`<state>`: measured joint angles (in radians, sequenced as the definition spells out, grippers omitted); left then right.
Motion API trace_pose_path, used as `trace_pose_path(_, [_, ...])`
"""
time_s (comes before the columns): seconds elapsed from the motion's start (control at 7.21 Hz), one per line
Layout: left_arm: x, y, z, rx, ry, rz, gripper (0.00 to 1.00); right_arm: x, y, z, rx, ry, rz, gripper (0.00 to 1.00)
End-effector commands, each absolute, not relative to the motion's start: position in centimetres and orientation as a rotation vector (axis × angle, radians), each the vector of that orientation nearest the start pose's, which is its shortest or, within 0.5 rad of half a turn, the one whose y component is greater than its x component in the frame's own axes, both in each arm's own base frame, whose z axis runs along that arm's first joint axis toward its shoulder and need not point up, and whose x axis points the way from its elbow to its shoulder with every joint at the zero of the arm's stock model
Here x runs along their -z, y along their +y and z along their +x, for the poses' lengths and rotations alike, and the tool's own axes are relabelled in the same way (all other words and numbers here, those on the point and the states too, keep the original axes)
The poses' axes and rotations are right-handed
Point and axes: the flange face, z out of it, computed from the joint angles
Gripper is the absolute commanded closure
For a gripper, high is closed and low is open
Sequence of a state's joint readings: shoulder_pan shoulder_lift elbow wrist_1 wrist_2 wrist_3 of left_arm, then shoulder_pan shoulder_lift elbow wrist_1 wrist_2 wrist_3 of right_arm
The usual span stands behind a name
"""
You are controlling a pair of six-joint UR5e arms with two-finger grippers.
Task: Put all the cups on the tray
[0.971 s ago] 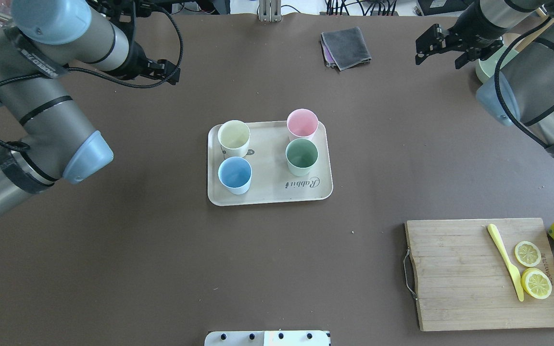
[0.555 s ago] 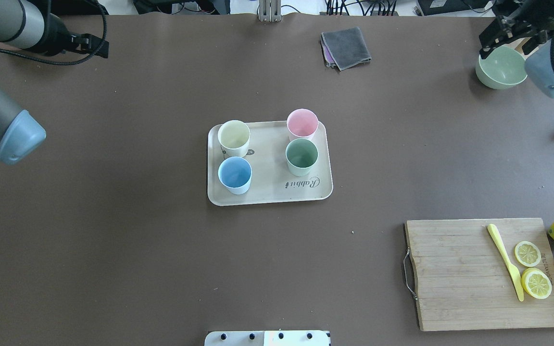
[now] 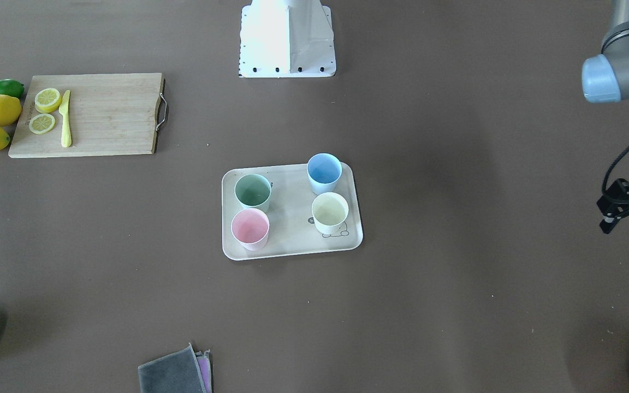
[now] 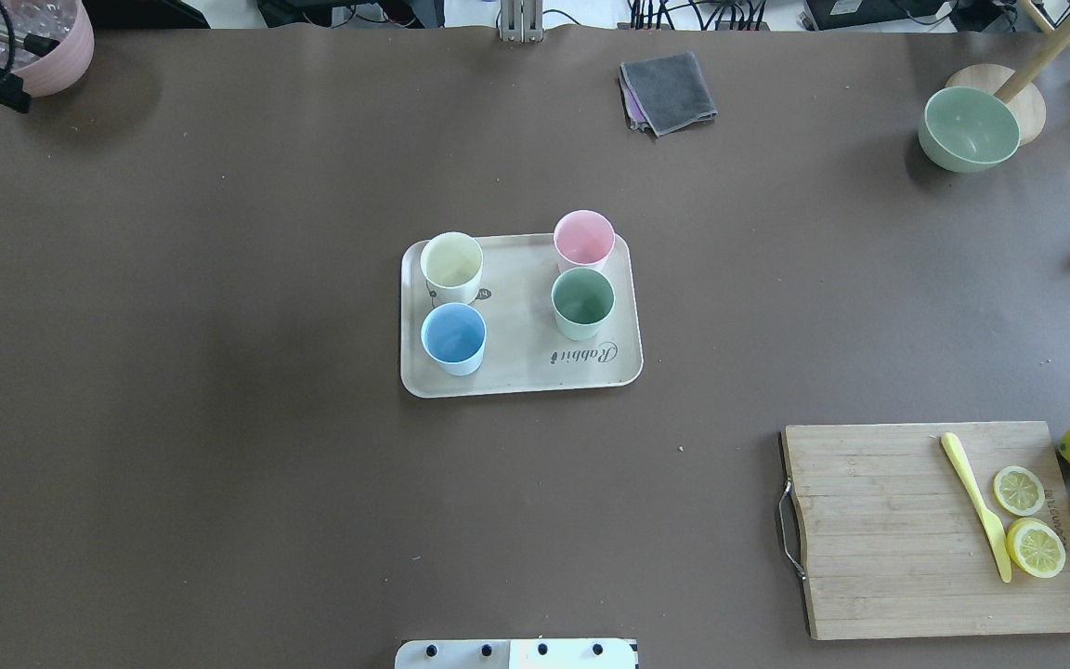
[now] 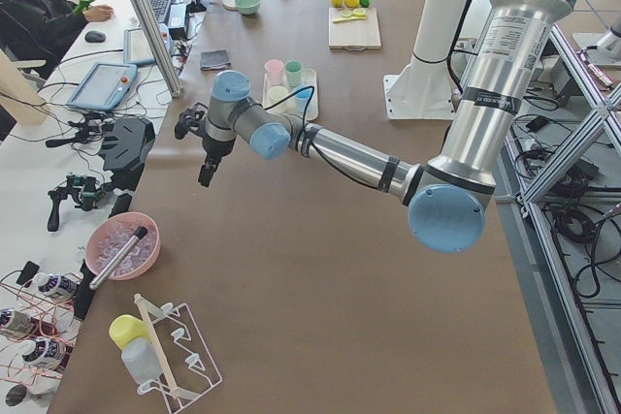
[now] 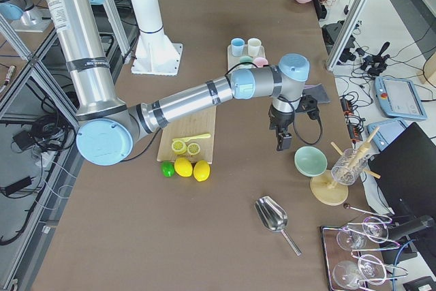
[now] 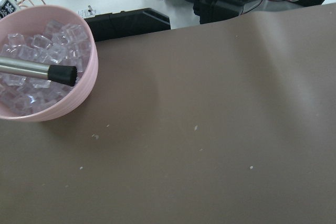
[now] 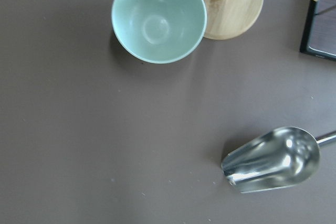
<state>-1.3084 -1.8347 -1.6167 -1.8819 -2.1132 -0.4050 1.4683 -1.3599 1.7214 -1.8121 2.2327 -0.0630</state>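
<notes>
Brown tabletop (image 4: pixel 219 418) with two robot arms held well away from the tray. The beige tray (image 4: pixel 516 372) lies mid-tabletop and carries four upright cups, none touching. A cream cup (image 4: pixel 451 262) and a blue cup (image 4: pixel 452 334) stand at one end of it, a pink cup (image 4: pixel 583 238) and a green cup (image 4: pixel 582 299) at the other. No cup shows off the tray, so the task looks finished and no further move seems needed. The left gripper (image 5: pixel 205 174) and the right gripper (image 6: pixel 281 141) hang far from the tray. The left one's jaws are wide open; I cannot tell whether the right one's are wide or narrow.
</notes>
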Motion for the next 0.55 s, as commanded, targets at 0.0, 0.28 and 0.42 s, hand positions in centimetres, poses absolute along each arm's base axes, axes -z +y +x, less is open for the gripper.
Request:
trace_pose_path(0.0, [-54.6, -60.0, -3.4, -0.152, 0.606, 0.348, 0.02, -57.8, -51.4, 7.4, 0.280, -0.666, 0.087, 0.00])
trace_pose_path(0.28, [-57.3, -57.2, -9.7, -0.023, 0.715, 0.244, 0.02, -61.7, -47.7, 9.7, 0.237, -0.680, 0.045, 0.00])
trace_pose_path(0.42, [-56.6, -56.8, -10.4, -0.005, 0.769, 0.233, 0.02, -62.2, -47.4, 9.5, 0.226, -0.707, 0.032, 0.00])
